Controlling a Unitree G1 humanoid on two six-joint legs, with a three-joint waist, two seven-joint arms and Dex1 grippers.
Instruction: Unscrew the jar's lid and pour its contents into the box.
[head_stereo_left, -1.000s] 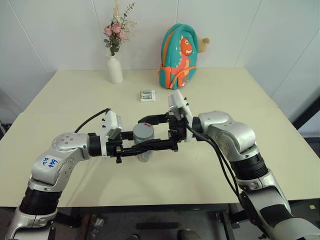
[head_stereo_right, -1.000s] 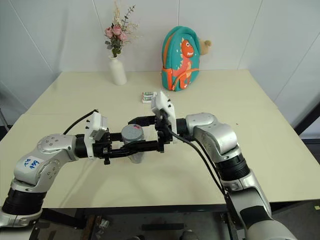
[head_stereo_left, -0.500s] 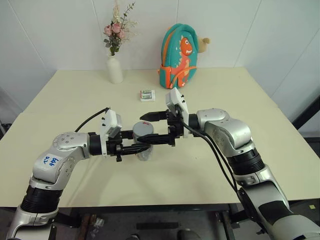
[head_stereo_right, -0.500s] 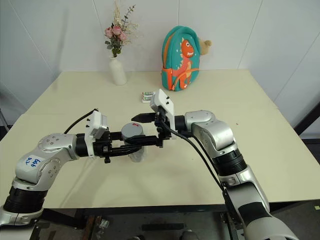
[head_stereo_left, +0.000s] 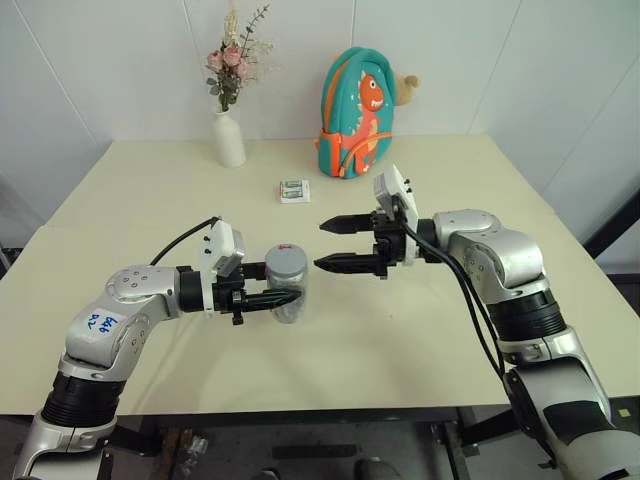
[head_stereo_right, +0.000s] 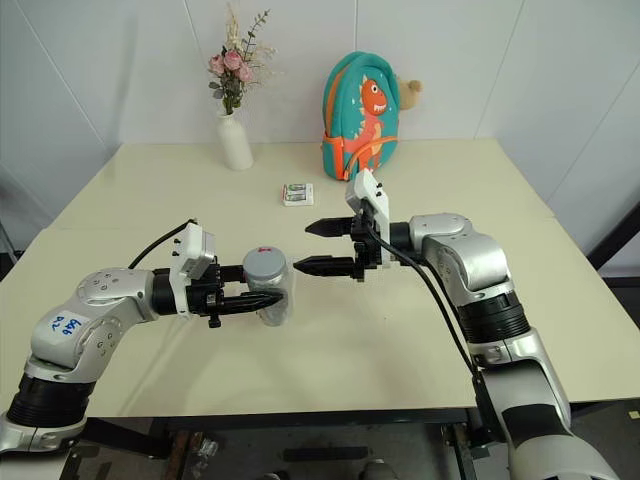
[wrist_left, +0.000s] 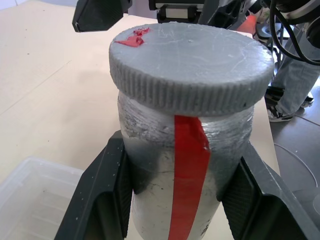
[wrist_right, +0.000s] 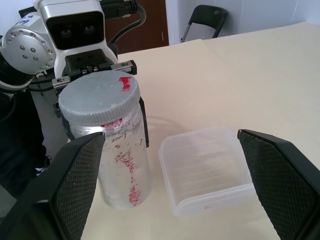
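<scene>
My left gripper (head_stereo_left: 283, 296) is shut on the jar (head_stereo_left: 286, 288), a silvery-grey cylinder with a red stripe (wrist_left: 186, 170), and holds it upright well above the table. Its black fingers (wrist_left: 102, 195) clamp the jar's body below the lid (head_stereo_left: 284, 263), a ribbed grey cap with a small red mark (wrist_left: 131, 40), which sits on the jar. My right gripper (head_stereo_left: 320, 245) is open and level, pointing at the lid from a short way to the jar's right and touching nothing. The clear plastic box (wrist_right: 205, 167) lies on the table by the jar. The contents are hidden inside the jar.
At the back of the cream table (head_stereo_left: 450, 180) stand a white vase with flowers (head_stereo_left: 229, 138) and a teal dinosaur backpack (head_stereo_left: 355, 100). A small white-and-green packet (head_stereo_left: 294, 190) lies in front of them. A person's legs (wrist_left: 292, 80) show beyond the table.
My right gripper, which straddled the lid a second ago, has drawn back to the right and stands apart from it, still open. The left gripper and jar have stayed put.
</scene>
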